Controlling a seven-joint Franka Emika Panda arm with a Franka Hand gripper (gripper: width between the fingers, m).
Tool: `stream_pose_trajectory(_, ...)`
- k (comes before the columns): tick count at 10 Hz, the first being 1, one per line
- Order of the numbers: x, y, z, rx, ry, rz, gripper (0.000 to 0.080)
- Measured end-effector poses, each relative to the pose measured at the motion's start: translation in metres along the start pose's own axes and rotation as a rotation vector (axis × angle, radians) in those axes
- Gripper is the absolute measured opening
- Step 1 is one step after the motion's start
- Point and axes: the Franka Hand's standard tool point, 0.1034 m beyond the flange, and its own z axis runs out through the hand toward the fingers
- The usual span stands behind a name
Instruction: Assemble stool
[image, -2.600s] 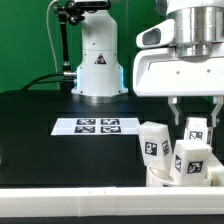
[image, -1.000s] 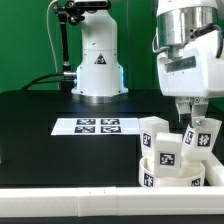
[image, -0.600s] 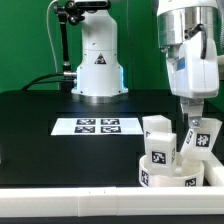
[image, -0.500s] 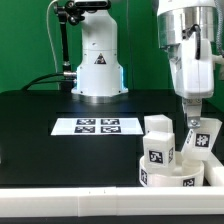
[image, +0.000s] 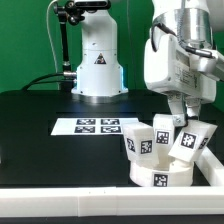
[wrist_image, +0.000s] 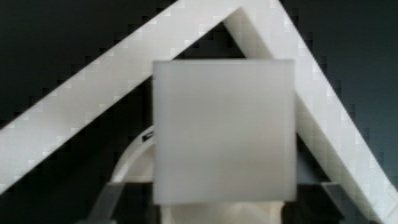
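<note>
End effector (image: 186, 124) is part-closed, clamped on the held leg (image: 190, 146), which tilts above the seat (image: 158, 178) rim at the table (image: 40, 120) front, on the exterior view's right. Second leg (image: 140, 144) and third leg (image: 163, 133) lean at the seat. Marker board (image: 95, 126) lies well apart.

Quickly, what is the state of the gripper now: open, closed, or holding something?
Gripper: closed on a white stool leg, which sits between its two fingers.
</note>
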Motion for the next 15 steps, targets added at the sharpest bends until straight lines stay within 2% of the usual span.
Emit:
stream_pose_trajectory(1,0.004,-0.002,0.000,0.006,-0.001,0.037,0.0334)
stream_pose_trajectory(2,0.012,-0.008,0.001,0.025,0.007,0.049,0.0409)
stream_pose_trajectory(3,0.021,-0.011,0.004,0.035,0.020,0.009,0.0409)
stream_pose_trajectory(4,0.029,-0.014,0.006,0.038,0.032,-0.035,0.0544)
stream_pose_trajectory(5,0.044,-0.022,0.010,0.036,0.051,-0.085,0.0628)
stream_pose_trajectory(7,0.074,-0.033,0.015,0.027,0.091,-0.209,0.0643)
stream_pose_trajectory(8,0.083,-0.040,0.014,0.028,0.097,-0.229,0.0643)
stream_pose_trajectory(11,0.091,-0.041,0.015,0.029,0.117,-0.386,0.0648)
stream_pose_trajectory(13,0.101,-0.041,0.018,0.064,0.155,-0.426,0.0648)
stream_pose_trajectory(15,0.107,-0.045,0.018,0.066,0.164,-0.434,0.0648)
